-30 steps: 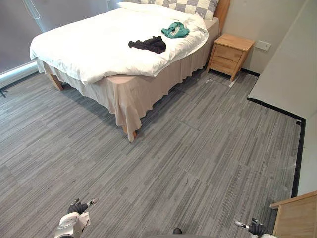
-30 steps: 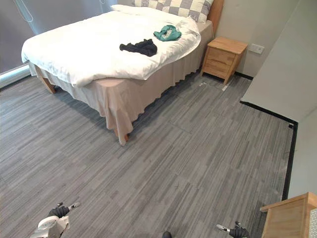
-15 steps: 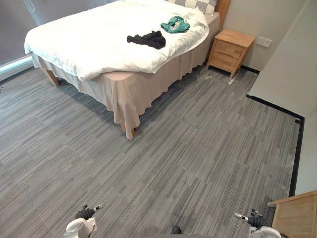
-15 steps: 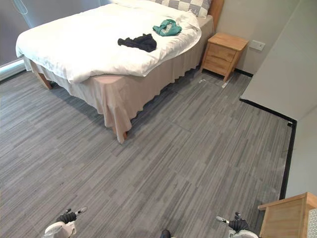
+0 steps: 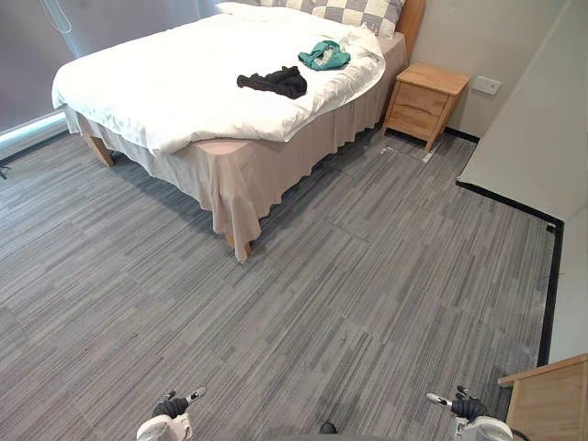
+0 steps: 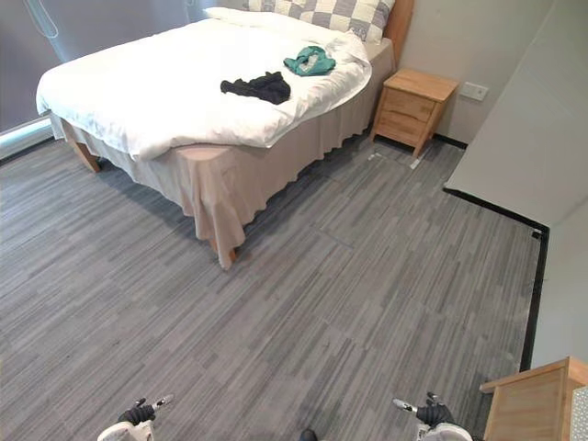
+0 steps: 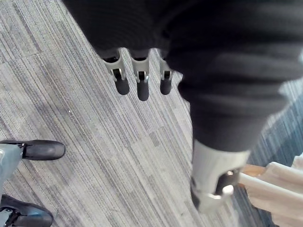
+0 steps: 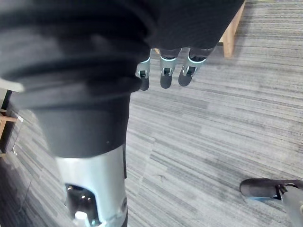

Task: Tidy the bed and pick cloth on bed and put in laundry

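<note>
Grey floor (image 5: pixel 367 303) | white bed (image 5: pixel 156 83): black cloth (image 5: pixel 274 84), teal cloth (image 5: pixel 324 55) | left hand (image 5: pixel 171 407), right hand (image 5: pixel 469 406): fingers (image 8: pixel 165 78) straight, empty

The left hand (image 5: pixel 171 408) and the right hand (image 5: pixel 469 406) sit low at the robot's sides, well apart, each empty, with fingers (image 7: pixel 141 85) loosely extended and thumb (image 7: pixel 213 182) held apart.

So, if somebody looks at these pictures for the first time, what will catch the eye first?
Most striking is the big white-covered bed at the far left, with a black cloth and a teal cloth lying apart on it toward the head end. A wooden nightstand stands beside the bed's head. The left hand and right hand hang low over the grey floor, fingers relaxed, holding nothing.
</note>
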Controlling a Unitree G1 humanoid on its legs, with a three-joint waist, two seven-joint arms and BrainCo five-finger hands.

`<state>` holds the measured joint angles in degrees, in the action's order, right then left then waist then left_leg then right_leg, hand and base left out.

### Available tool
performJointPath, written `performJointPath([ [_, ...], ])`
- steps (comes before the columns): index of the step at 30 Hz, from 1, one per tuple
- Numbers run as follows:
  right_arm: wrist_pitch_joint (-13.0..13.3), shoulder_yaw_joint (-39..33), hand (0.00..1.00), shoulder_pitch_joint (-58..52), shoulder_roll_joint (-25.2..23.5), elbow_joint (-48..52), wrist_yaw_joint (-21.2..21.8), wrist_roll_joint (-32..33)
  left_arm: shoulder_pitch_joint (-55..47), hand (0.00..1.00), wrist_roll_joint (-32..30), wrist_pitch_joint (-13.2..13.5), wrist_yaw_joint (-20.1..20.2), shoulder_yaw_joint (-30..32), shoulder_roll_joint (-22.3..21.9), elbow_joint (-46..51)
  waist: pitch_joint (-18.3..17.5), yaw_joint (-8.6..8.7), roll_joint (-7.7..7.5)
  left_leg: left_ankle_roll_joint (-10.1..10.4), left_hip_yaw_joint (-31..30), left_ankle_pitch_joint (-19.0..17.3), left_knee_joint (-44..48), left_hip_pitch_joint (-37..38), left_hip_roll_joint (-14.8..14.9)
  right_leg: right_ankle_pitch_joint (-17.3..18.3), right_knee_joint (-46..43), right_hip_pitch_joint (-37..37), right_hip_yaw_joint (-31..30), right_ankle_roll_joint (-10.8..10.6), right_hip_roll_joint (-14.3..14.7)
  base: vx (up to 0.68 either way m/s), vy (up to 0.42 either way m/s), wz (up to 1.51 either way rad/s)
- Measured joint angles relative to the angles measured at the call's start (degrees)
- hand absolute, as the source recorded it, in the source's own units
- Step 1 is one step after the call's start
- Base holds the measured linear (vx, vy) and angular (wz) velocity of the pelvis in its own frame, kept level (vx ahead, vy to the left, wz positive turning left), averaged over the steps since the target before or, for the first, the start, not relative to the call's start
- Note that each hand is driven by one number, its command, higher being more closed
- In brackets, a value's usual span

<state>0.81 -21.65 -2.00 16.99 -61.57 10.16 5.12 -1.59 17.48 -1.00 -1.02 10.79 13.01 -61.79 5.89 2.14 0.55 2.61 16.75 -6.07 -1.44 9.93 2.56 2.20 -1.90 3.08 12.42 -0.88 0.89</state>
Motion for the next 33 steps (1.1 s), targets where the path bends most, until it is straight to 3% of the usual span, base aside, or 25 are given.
performJointPath([
  [2,0.3,1.3,0.0,-0.3,-1.4,0.3,0.0,-0.1,0.3,0.0,0.0,0.0,-0.1,-2.2,-0.1,0.0,2.0,0.18,0.15,-1.5,0.3,-1.3,0.7,0.5,0.4,4.5,-17.0,-6.8,0.9,-4.8,-2.2,-0.08,0.037,-0.01],
  [3,0.3,1.8,0.0,-0.2,-2.0,0.3,0.0,-0.1,0.1,0.0,0.0,0.0,-0.3,-2.6,0.1,0.0,2.5,0.16,0.06,-1.5,0.7,-1.3,0.7,0.8,0.5,4.8,-22.8,-9.3,1.3,-5.1,-3.1,-0.09,0.042,-0.07],
  [4,0.6,2.2,0.0,-0.4,-3.5,0.3,0.0,-0.2,-0.4,0.0,0.0,0.0,-0.7,-3.0,0.7,0.0,3.6,0.25,-0.54,-1.6,1.2,-1.3,0.6,2.4,0.1,5.9,-33.7,-13.5,3.4,-3.9,-6.4,-0.01,0.043,-0.08],
  [5,0.7,2.2,0.0,-1.2,-4.4,-0.5,0.0,-0.5,-1.4,0.0,0.0,0.0,-1.4,-2.8,1.2,0.0,3.8,0.26,-1.27,-1.3,1.1,-2.2,0.8,3.9,-0.1,7.8,-37.9,-15.1,4.9,-3.9,-8.7,0.04,0.039,-0.1],
  [8,0.9,2.3,0.0,-2.4,-5.1,-0.6,-0.1,-0.6,-2.8,0.0,-0.6,0.0,-1.5,-2.7,2.3,0.0,4.0,0.5,-1.12,0.1,1.0,-4.8,2.9,5.1,2.2,8.6,-29.3,-15.3,4.9,-4.5,-8.1,0.21,-0.037,-0.09],
  [10,0.9,2.8,0.0,-2.5,-5.2,-0.3,-0.1,-0.4,-1.8,0.0,-1.7,0.0,-1.0,-2.3,3.2,0.3,4.2,0.95,-0.99,1.8,0.6,-5.9,3.4,5.0,4.5,3.3,-14.2,-15.4,4.9,-3.8,-5.9,0.36,-0.173,0.06],
  [11,0.8,2.8,0.0,-2.5,-5.2,-0.1,-0.1,0.0,-1.0,0.0,-2.0,0.0,-1.0,-0.7,3.1,0.4,4.8,1.13,-1.47,3.2,0.2,-6.8,3.6,5.3,5.4,-2.0,-5.4,-15.8,4.9,-4.0,-5.6,0.36,-0.219,0.09],
  [13,0.5,2.7,0.0,-3.0,-5.4,0.0,-0.2,-0.1,-0.7,0.0,-2.8,0.0,-0.9,0.1,3.0,0.4,5.2,1.35,-2.19,5.7,0.0,-8.8,3.7,6.7,6.3,-5.5,-2.1,-18.2,4.0,-4.7,-6.7,0.37,-0.278,0.13],
  [14,0.5,2.5,0.0,-3.7,-5.3,-0.1,-0.6,-0.1,-0.7,0.0,-3.0,0.1,-0.7,1.2,2.5,0.3,5.6,1.47,-1.83,7.0,-0.2,-11.3,4.7,8.7,7.7,-7.9,-5.8,-19.0,4.3,-3.1,-7.2,0.52,-0.388,0.15],
  [15,0.4,2.3,0.0,-3.9,-5.1,0.0,-0.8,-0.1,-1.1,0.0,-3.5,0.2,-0.7,1.9,1.9,0.3,5.4,1.82,-0.14,5.8,-0.1,-13.1,5.7,9.4,9.9,-8.5,-11.2,-20.3,4.8,-1.0,-6.1,0.47,-0.349,0.21],
  [16,0.4,2.3,0.0,-4.4,-5.0,0.2,-0.8,-0.1,-1.5,0.0,-3.7,0.3,-0.4,2.1,1.6,0.3,4.2,2.17,1.24,4.5,-0.2,-13.9,7.0,9.4,11.7,-4.8,-16.5,-22.3,5.8,1.6,-5.0,0.55,-0.354,-0.03],
  [17,0.1,2.1,0.0,-4.1,-5.5,0.0,-0.7,-0.2,-2.0,0.0,-3.4,0.6,0.1,3.2,1.5,0.4,3.8,1.39,1.57,4.3,-0.7,-11.4,12.7,8.1,13.0,-0.2,-21.2,-23.8,5.4,4.2,-4.4,0.57,-0.407,-0.29],
  [18,0.1,2.0,0.0,-3.2,-5.4,0.1,-0.2,-0.7,-1.8,0.0,-3.1,0.6,0.2,3.9,0.7,0.4,4.1,1.07,2.48,4.5,-2.1,-7.1,25.6,2.8,15.8,2.7,-22.0,-22.4,5.3,5.4,-2.8,0.71,-0.474,-0.37],
  [19,0.2,2.0,0.0,-3.1,-5.2,0.2,0.1,-0.8,-2.0,0.0,-3.1,0.6,0.3,3.9,0.2,0.3,4.6,1.08,3.2,2.4,-3.3,-3.6,34.5,-0.7,17.5,3.9,-20.6,-20.1,5.1,5.7,-1.5,0.58,-0.383,-0.25],
  [20,0.2,2.2,0.0,-3.0,-4.8,0.0,0.1,-1.6,-2.0,0.0,-3.3,0.7,0.3,3.9,-0.5,0.3,5.2,1.07,3.83,2.6,-5.0,-3.9,44.5,-4.9,19.1,4.4,-18.1,-16.7,4.7,6.2,0.4,0.61,-0.28,-0.11],
  [21,0.2,3.0,0.0,-2.7,-4.8,-0.4,0.1,-3.0,-2.6,0.0,-3.4,0.7,0.5,3.9,-1.1,0.4,5.9,0.8,4.01,4.2,-7.3,-6.2,55.0,-9.8,18.1,5.5,-14.1,-10.5,3.9,7.4,2.0,0.61,-0.216,-0.23],
  [23,0.8,4.0,0.0,-2.4,-4.8,-0.6,0.2,-3.0,-3.6,0.0,-3.3,1.3,1.5,3.9,-1.9,0.9,7.0,0.2,2.38,3.1,-7.2,-8.7,58.3,-15.7,13.7,6.7,-10.2,-2.8,2.5,7.4,2.1,0.64,-0.214,-0.35],
  [25,1.6,3.9,0.0,-1.7,-4.0,-0.2,0.0,-3.0,-4.8,0.0,-3.2,2.2,2.6,3.7,-3.4,1.6,7.3,-2.19,1.76,1.5,-0.1,-9.1,50.1,-22.4,10.0,8.2,-5.5,3.6,0.8,6.8,2.0,0.56,-0.169,-0.46],
  [26,1.6,4.0,0.0,-1.6,-3.7,-0.1,0.0,-3.0,-4.8,0.0,-3.2,2.4,2.6,3.7,-3.7,1.7,7.3,-2.31,1.56,1.2,1.8,-8.9,46.5,-23.5,9.2,8.8,-4.5,4.7,0.8,6.6,1.9,0.49,-0.097,-0.13],
  [27,1.8,4.4,0.0,-1.5,-3.1,-0.1,-0.1,-3.0,-5.1,0.0,-2.6,2.7,2.6,3.3,-4.1,1.6,6.4,-2.15,1.36,1.1,8.8,-6.4,34.3,-25.2,7.0,9.9,-2.4,6.4,1.6,6.1,1.9,0.51,-0.09,0.18],
  [28,1.9,4.3,0.0,-1.7,-2.7,0.2,-0.2,-3.0,-5.2,0.0,-2.5,2.9,2.5,3.3,-4.5,1.7,6.1,-2.09,1.73,-0.3,15.3,-4.0,25.9,-25.8,5.9,10.5,-0.7,8.2,2.6,5.6,2.2,0.67,-0.085,0.35],
  [29,1.9,4.1,0.0,-1.8,-2.4,0.4,-0.4,-3.0,-5.2,0.0,-2.4,3.0,2.5,2.8,-4.7,1.8,5.9,-2.09,1.74,-3.7,21.3,-2.2,20.6,-26.4,4.7,12.0,-0.4,9.7,3.6,5.2,2.6,0.71,-0.042,0.49],
  [31,2.3,4.1,0.0,-1.9,-2.1,2.2,-1.1,-3.1,-6.1,0.0,-1.5,2.3,2.4,2.7,-5.1,2.6,4.1,-2.4,1.52,-13.8,25.6,-1.5,18.2,-26.8,0.7,17.6,-8.2,10.5,7.3,-0.3,3.1,0.81,-0.023,0.3],
  [32,2.5,4.2,0.0,-1.7,-1.8,2.1,-1.2,-3.2,-6.4,0.0,-1.5,1.8,2.3,2.4,-5.2,2.4,3.4,-2.62,2.32,-15.8,25.5,-0.5,17.5,-26.2,0.6,18.9,-13.5,9.1,8.0,-2.3,3.6,0.75,-0.018,0.35],
  [33,2.7,4.2,0.0,0.1,-3.3,1.8,-1.5,-4.3,-5.5,0.0,-1.6,0.9,2.2,2.0,-4.1,1.1,2.6,-2.2,-0.22,-17.7,23.6,0.2,17.5,-25.6,-1.4,19.8,-27.2,4.2,9.0,-3.8,0.1,0.59,-0.017,0.59],
])
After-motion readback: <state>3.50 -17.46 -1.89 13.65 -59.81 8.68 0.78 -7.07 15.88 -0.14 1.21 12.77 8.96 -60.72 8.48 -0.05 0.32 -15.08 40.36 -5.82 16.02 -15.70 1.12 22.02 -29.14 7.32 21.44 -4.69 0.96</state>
